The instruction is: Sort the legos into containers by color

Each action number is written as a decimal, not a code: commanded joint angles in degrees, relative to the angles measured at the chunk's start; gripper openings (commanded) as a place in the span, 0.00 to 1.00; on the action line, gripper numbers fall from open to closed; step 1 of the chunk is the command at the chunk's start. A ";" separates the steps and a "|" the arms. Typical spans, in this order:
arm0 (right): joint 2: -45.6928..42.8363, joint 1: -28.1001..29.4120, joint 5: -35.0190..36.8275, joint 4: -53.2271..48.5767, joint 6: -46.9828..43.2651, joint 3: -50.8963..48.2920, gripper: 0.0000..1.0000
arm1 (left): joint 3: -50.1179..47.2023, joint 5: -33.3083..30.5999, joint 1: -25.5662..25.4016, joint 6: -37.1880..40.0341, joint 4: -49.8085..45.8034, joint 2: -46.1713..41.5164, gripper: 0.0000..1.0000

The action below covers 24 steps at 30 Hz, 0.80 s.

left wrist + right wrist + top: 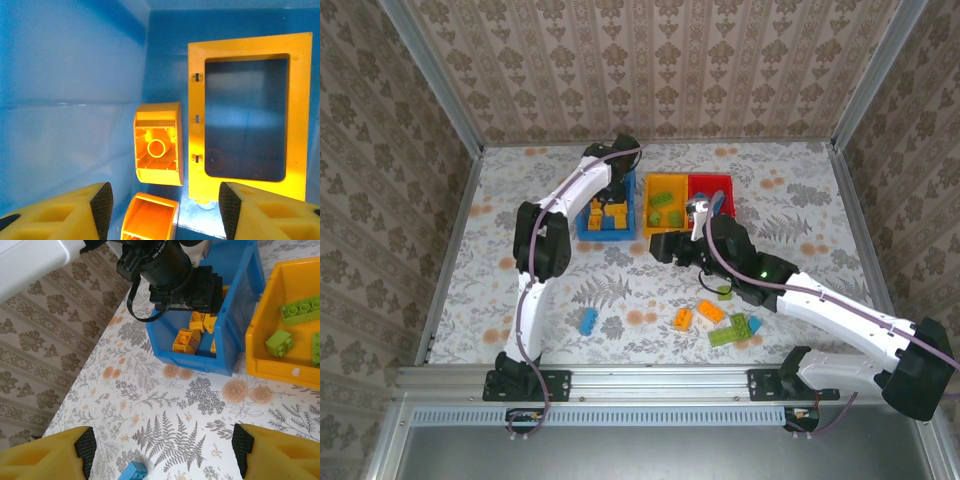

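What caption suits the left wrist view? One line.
Open left gripper above orange plastic bricks and orange rectangular frame in blue plastic bin.

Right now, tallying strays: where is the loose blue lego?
Top view: the blue lego lies on the table, near-left, between the left arm and the orange legos.

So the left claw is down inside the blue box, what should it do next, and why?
Probably lift the left gripper straight up out of the blue bin. Its fingers stand apart with nothing between them, and orange bricks lie on the bin floor below, so the drop looks finished. Loose bricks on the table are not yet sorted.
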 commanded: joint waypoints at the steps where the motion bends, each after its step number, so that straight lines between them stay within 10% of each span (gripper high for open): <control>1: -2.37 -0.57 0.76 -1.37 -0.11 -1.27 0.75 | 1.00 0.24 -1.23 -1.39 -1.15 -5.81 0.58; 24: -5.61 3.54 6.53 -16.45 1.14 -3.52 0.70 | -44.60 1.84 -15.41 -15.44 1.78 -56.37 0.52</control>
